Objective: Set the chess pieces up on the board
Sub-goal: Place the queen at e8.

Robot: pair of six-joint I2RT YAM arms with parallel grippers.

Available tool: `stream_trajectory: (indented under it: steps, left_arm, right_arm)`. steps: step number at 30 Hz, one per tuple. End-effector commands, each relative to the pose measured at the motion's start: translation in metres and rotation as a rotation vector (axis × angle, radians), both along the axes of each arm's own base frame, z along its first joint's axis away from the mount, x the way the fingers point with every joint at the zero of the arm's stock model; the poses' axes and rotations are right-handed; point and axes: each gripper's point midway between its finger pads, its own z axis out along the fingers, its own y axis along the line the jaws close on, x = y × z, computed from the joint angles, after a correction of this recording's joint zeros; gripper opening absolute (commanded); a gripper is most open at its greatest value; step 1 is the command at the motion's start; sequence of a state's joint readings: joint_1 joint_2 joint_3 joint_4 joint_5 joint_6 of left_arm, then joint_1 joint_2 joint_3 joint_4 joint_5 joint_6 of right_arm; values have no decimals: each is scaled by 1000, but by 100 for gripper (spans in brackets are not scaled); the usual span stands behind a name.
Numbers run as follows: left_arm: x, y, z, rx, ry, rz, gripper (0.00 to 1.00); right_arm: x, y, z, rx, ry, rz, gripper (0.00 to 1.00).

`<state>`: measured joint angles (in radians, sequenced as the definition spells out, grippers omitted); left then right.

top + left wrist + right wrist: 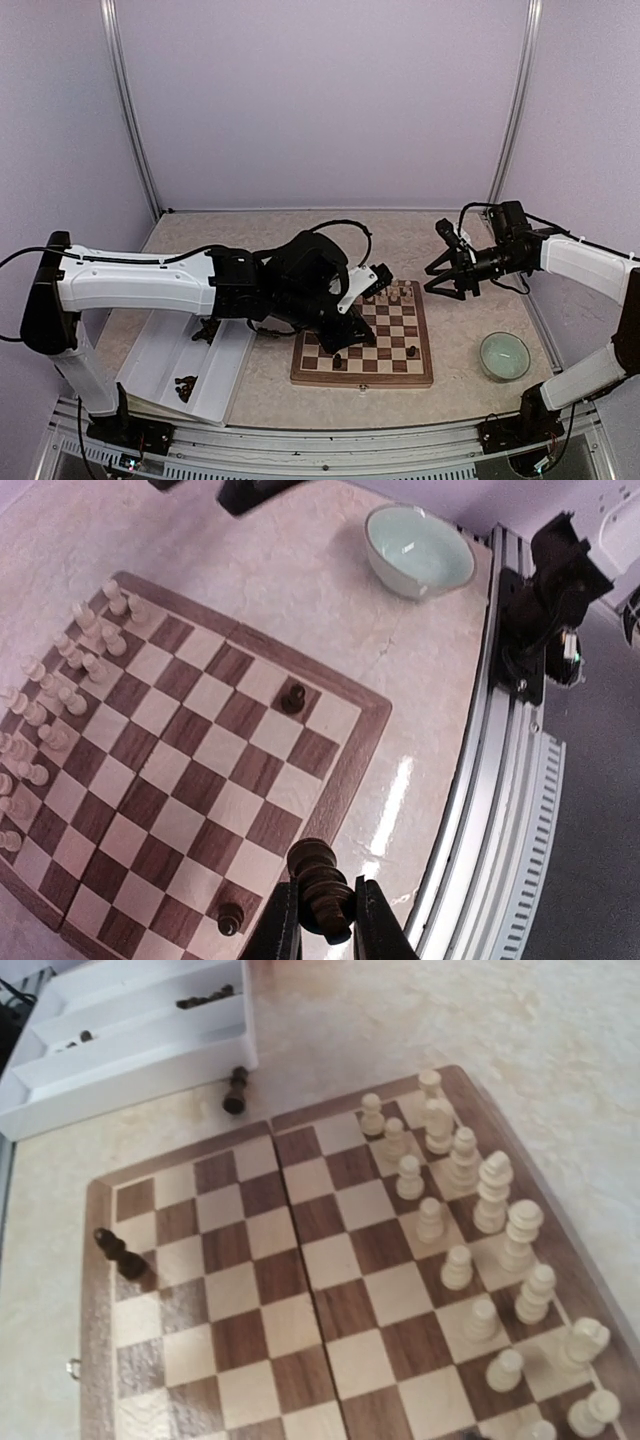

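Left fingers (378,925) clenched on dark chess piece (320,888) | right fingers (438,268) spread, empty

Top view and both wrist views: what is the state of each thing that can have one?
left gripper, shut on a dark piece
right gripper, open, empty
board, unfolded flat on the table
cream pieces, standing in two rows on the board
two dark pieces on the board, upright
stray dark piece, on the table near the tray
tray, holds a few dark pieces
bowl, upright, empty
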<state>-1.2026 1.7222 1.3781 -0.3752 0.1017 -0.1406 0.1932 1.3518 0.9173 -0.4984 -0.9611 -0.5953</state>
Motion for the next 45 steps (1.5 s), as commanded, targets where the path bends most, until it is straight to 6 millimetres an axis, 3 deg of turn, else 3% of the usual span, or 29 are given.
stream_trajectory:
  steps: [1, 7, 17, 45]
  left_arm:
    - [-14, 7, -34, 139, 61, -71, 8]
    - [-10, 1, -61, 218, 93, -60, 8]
    - [-2, -4, -84, 294, 93, -48, 9]
    - [21, -3, -99, 302, 110, 8, 12]
  right_arm:
    - [6, -5, -7, -31, -13, -30, 60]
    - [6, -6, -10, -43, -11, -23, 60]
    - [3, -7, -13, -53, -13, -16, 60]
    - [-1, -5, -16, -47, 7, 8, 61]
